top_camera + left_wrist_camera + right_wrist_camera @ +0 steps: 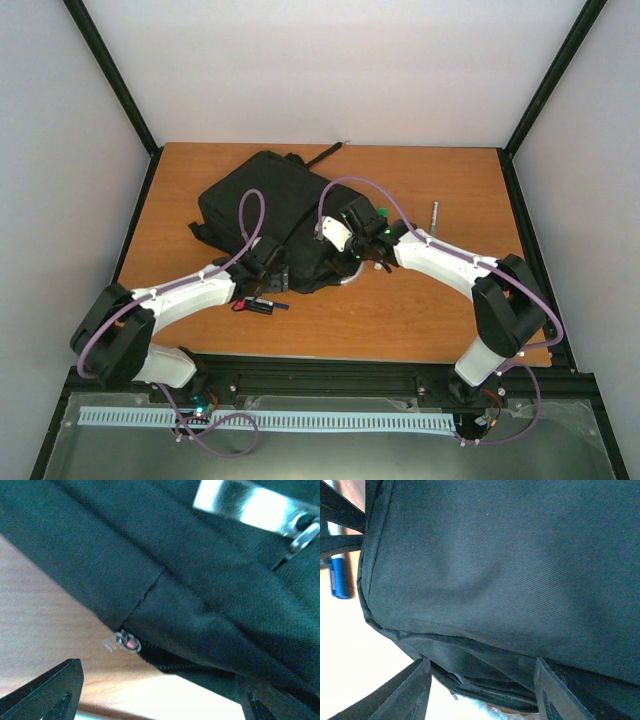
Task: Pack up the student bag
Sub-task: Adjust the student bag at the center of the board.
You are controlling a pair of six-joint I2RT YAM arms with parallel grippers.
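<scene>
Tabletop of orange-brown wood (440, 300) carries the large black soft fabric backpack (260, 200), lying straight ahead of both pincers. Released, the left pincer (160, 677) has its fingers wide apart (bare wood shows beside one), with the bag's lower seam just ahead. The right pincer (482, 662) straddles the bag's zipped edge; whether it pinches the fabric I cannot tell. Ahead of the left fingers hangs a small silver metal zip pull (125, 642). A blue plastic pen cap (339, 577) lies beyond the bag's corner, off to one side of the right pincer.
</scene>
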